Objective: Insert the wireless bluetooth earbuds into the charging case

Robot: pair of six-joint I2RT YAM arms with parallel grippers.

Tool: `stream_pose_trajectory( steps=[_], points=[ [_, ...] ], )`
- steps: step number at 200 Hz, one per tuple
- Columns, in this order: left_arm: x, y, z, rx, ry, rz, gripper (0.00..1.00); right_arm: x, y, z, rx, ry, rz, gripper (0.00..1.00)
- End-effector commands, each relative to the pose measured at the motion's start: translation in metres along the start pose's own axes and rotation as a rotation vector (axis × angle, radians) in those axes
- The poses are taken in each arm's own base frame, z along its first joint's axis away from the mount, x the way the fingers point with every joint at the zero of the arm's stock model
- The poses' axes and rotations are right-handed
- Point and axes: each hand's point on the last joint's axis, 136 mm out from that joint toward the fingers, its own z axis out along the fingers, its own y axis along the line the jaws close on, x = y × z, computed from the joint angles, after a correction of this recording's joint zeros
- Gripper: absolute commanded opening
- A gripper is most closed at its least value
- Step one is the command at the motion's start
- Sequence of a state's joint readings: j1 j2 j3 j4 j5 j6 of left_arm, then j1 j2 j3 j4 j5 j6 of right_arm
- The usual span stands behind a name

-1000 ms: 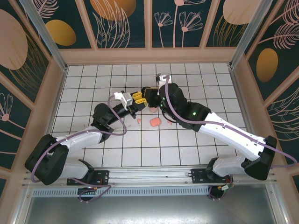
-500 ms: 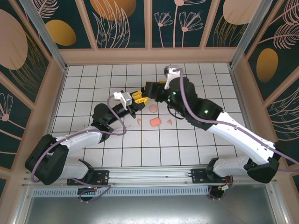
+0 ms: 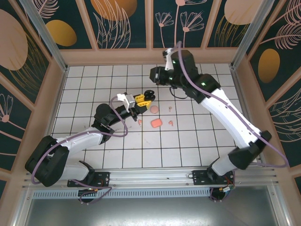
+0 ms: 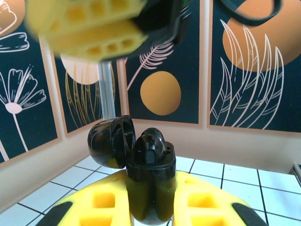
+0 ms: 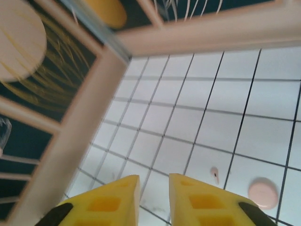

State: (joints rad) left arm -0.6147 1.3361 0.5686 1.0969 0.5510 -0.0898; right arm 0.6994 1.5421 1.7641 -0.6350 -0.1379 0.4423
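Between the jaws of your left pincer (image 4: 150, 207) the black charging case (image 4: 151, 179) is clenched, lid open. Your right pincer (image 5: 154, 181) has just lifted away from it, jaws a narrow gap apart and empty, so one insertion looks finished. The left wrist view shows a black earbud (image 4: 153, 141) seated inside; from above you cannot tell. A pale pink earbud (image 3: 170, 108) waits on the counter (image 3: 94, 84), right of the left pincer.
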Motion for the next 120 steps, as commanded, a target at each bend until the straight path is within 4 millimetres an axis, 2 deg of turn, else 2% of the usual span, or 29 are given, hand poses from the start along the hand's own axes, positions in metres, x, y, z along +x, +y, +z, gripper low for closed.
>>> stream_pose_trajectory(
  steps=[1,27,55,74,120],
  points=[
    [-0.001,-0.009,-0.001,0.040,0.005,0.023,0.00,0.019,0.009,0.006,-0.076,0.150,-0.029,0.16],
    [0.000,-0.010,-0.002,0.044,0.011,0.029,0.00,0.035,0.004,0.018,-0.065,0.237,-0.034,0.12],
    [0.000,-0.009,-0.001,0.039,0.012,0.029,0.00,0.059,-0.001,0.021,-0.074,0.326,-0.017,0.09],
    [-0.002,-0.006,0.000,0.024,0.004,0.031,0.00,0.078,-0.001,0.016,-0.079,0.369,-0.011,0.08],
    [-0.010,0.002,0.000,-0.023,-0.028,0.032,0.00,0.119,0.010,-0.014,-0.104,0.430,-0.001,0.03]
  ],
)
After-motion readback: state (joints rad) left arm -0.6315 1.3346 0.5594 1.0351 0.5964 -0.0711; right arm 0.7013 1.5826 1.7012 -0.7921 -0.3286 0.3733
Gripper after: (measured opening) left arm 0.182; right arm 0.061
